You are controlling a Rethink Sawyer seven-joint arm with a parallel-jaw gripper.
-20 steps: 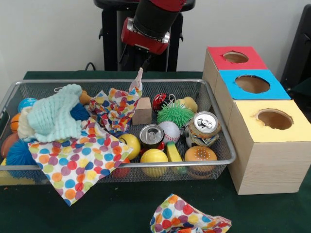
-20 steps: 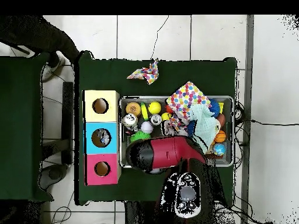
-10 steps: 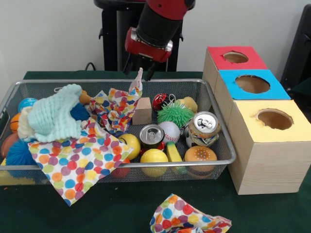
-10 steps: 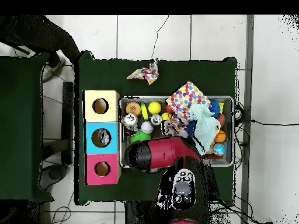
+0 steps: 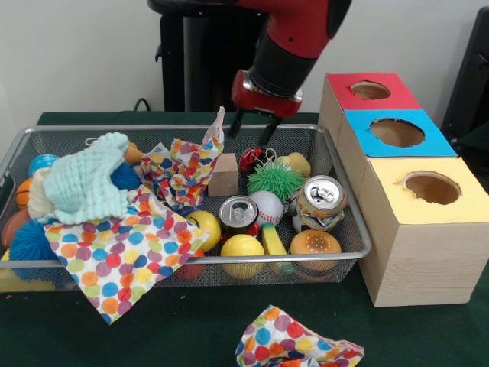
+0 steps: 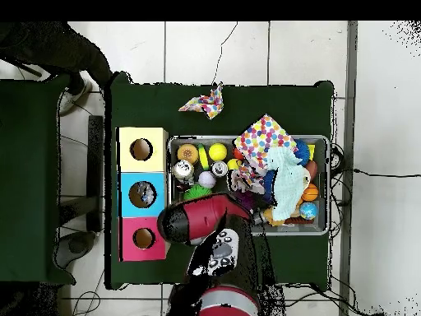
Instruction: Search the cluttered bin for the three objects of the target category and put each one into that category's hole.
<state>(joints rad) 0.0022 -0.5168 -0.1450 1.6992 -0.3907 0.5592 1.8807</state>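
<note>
Toys, cans and play food crowd a wire-mesh bin (image 5: pixel 348 200) on a green-covered table (image 5: pixel 183 336), where the target category is not evident from the scene alone. The red-and-black arm's gripper (image 5: pixel 253 131) hangs empty over the bin's far edge, fingers apart, above a red-and-black ladybug toy (image 5: pixel 250 159) and a green spiky ball (image 5: pixel 275 180). Two drink cans (image 5: pixel 320 200), a baseball (image 5: pixel 267 205), a toy hamburger (image 5: pixel 314 244) and yellow balls (image 5: pixel 241 248) fill the bin's end nearest the boxes; a wooden block (image 5: pixel 225 174) stands mid-bin.

Polka-dot cloth (image 5: pixel 122 248) and a mint knitted cloth (image 5: pixel 88 186) blanket the other half, likely hiding further objects. Closely packed items could cause a descending gripper to nudge a neighbour or close on two things at once, and a finger might snag the raised cloth corner just beside it.

Three wooden boxes stand beside the bin with round holes in red (image 5: pixel 370 89), blue (image 5: pixel 396 131) and yellow (image 5: pixel 432 187) tops. Another dotted cloth (image 5: pixel 294 344) lies on the table's near edge. Overhead, white floor tiles (image 6: pixel 247 49) surround the table.
</note>
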